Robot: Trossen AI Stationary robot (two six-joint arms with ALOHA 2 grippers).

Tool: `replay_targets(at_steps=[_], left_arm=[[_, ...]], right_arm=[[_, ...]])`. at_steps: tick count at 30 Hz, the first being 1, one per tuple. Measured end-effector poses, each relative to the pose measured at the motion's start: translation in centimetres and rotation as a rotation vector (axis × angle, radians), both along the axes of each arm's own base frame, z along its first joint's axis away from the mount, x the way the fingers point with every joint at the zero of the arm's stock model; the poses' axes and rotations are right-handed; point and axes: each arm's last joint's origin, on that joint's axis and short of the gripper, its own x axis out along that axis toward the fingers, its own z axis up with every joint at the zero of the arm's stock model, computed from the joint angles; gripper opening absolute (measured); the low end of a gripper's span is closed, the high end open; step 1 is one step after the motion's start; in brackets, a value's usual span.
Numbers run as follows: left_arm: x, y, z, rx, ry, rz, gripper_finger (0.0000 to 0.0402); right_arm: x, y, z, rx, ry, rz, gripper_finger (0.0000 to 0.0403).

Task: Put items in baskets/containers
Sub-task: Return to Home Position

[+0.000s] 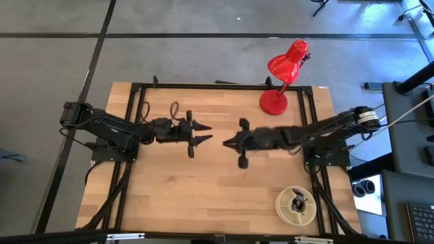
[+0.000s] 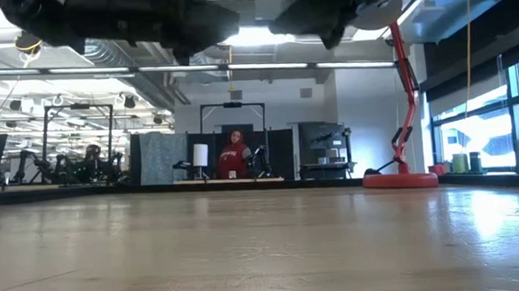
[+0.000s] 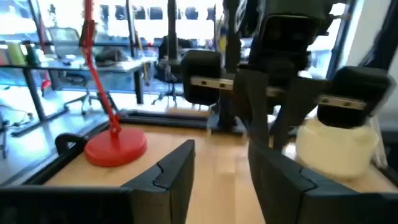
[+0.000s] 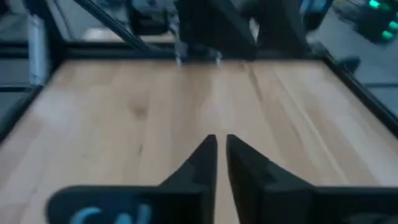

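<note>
The round cream shallow plastic dish (image 1: 281, 207) sits at the table's near right corner, with the dark slim-handled makeup brushes (image 1: 297, 201) bunched at its centre. I see no brush lying on the pale wooden table (image 1: 203, 183). The main risk, as I judge it, is a knock between the arms. The left gripper (image 1: 198, 133) and right gripper (image 1: 229, 141) point tip to tip, close together above mid-table, so a careless swing on retreat could clip one against the other. The right arm also lies between the red metal desk lamp (image 1: 285, 68) and the dish, so a wide elbow could nudge either. The wrist views settle what the high view leaves vague: the left claw's fingers (image 3: 177, 171) are spread and released, and the right claw's fingers (image 4: 202, 163) are clenched to a slit on nothing. Only the high view shows the dish's contents. The low view misses the dish but shows a person (image 2: 234, 154) seated far off.
</note>
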Motion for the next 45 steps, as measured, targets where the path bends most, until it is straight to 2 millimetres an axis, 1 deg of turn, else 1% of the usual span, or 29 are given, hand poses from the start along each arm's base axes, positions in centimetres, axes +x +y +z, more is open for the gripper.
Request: replay_targets(at_steps=[2,5,8,11,14,16,19,20,23,27,31,38,42,45], left_arm=[[-0.5,0.7,0.0,-0.015,-0.047,0.003,0.0145],[-2.0,1.7,-0.9,-0.011,-0.083,0.024,0.0145],[-4.1,2.7,-1.7,-0.001,-0.128,0.073,0.0145],[-6.4,3.4,-2.6,0.020,-0.163,0.117,0.0145],[-8.7,3.6,-2.8,0.039,-0.223,0.143,0.0145],[-10.1,3.6,-3.2,0.064,-0.238,0.160,0.0145],[-11.8,3.6,-3.9,0.095,-0.260,0.192,0.0145],[-12.3,3.6,-4.1,0.102,-0.265,0.204,0.0145],[-12.8,3.8,-4.4,0.102,-0.228,0.238,0.0145],[-13.0,4.1,-4.5,0.107,-0.203,0.253,0.0145],[-13.1,4.1,-4.3,0.099,-0.218,0.246,0.0145],[-13.3,3.9,-4.1,0.095,-0.243,0.200,0.0145],[-13.6,3.8,-4.1,0.091,-0.228,0.180,0.0145],[-13.9,3.7,-4.0,0.095,-0.224,0.181,0.0145]], right_arm=[[-0.8,-1.2,1.2,0.005,-0.034,0.081,0.0021],[-3.0,-2.5,2.5,0.006,-0.077,0.200,0.0005],[-6.3,-4.1,2.5,-0.015,-0.095,0.162,0.0008],[-9.8,-5.1,1.6,0.000,-0.145,0.077,0.0006],[-12.9,-5.2,0.1,0.050,-0.191,0.035,0.0004],[-14.5,-5.2,-0.7,0.096,-0.226,0.016,0.0004],[-16.2,-5.2,-1.7,0.126,-0.268,0.011,0.0003],[-16.5,-5.2,-2.0,0.127,-0.276,0.010,0.0003],[-17.3,-5.2,-3.2,0.109,-0.289,0.012,0.0003],[-17.8,-5.3,-5.0,0.107,-0.293,0.004,0.0002],[-18.2,-5.3,-6.5,0.132,-0.314,-0.001,0.0002],[-18.7,-5.2,-7.4,0.139,-0.334,0.019,0.0002],[-19.1,-5.0,-7.2,0.109,-0.364,0.108,0.0002],[-19.5,-5.0,-7.0,0.098,-0.384,0.120,0.0002]])
